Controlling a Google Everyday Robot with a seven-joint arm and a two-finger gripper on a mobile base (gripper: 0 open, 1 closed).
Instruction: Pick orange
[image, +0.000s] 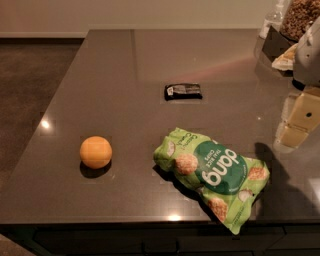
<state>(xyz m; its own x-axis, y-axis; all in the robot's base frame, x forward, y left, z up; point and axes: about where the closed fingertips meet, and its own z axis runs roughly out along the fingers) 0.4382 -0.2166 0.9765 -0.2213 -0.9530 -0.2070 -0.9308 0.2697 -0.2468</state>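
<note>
Orange (95, 152) at near left of tabletop (125, 65), sitting alone, shadow right under it. Well apart from green chip bag (212, 175), which lies near centre-right, crumpled, label upside down. Small black packet (183, 91) further back, mid-tabletop, also clear of the fruit. Jar (300, 17) and clutter at far right corner.

Hand (295, 127) at right edge of scene, above the tabletop, well apart from the orange, with the bag between the two. Open or closed: cannot tell from this angle. Not holding the orange in any case.

Handling guess: light, firm, slightly yielding skin, matte so decent grip. Round, so likely to roll if nudged off-centre. Not fragile, but no need to squeeze hard.

Grasp plan: come down from above, straddle the widest part, close across the middle. Keep centred over the fruit; off-centre contact probably shoves it left toward the tabletop edge. Route over or behind the bag, not through it.

Progress: reach not yet made, pick not started.
</note>
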